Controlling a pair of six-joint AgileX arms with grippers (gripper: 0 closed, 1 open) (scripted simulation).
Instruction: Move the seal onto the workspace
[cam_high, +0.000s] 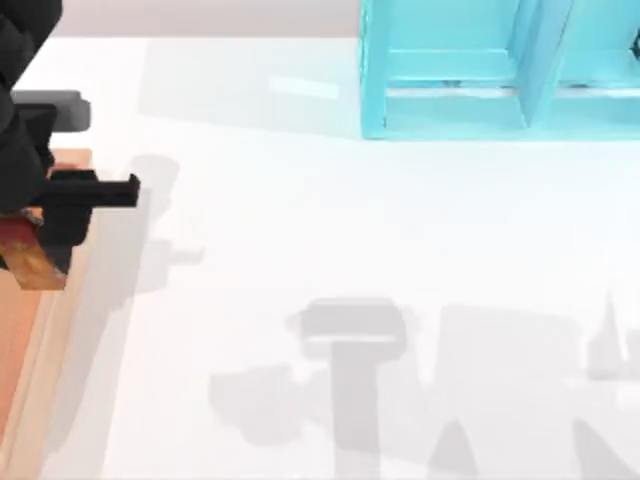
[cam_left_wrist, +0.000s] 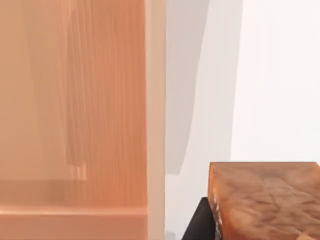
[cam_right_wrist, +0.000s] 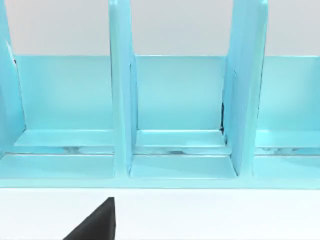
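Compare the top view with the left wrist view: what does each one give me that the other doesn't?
Top view alone: the left gripper over the tray's edge at the table's left, and the turquoise shelf unit at the back. Left wrist view alone: the seal's amber body close up, with the tray's inner floor beside its rim. Shared: the seal, the wooden tray and the white workspace.

Glossy amber seal (cam_left_wrist: 265, 200); wood-grain tray (cam_left_wrist: 100, 125); smooth matt wht workspace (cam_high: 350, 250)
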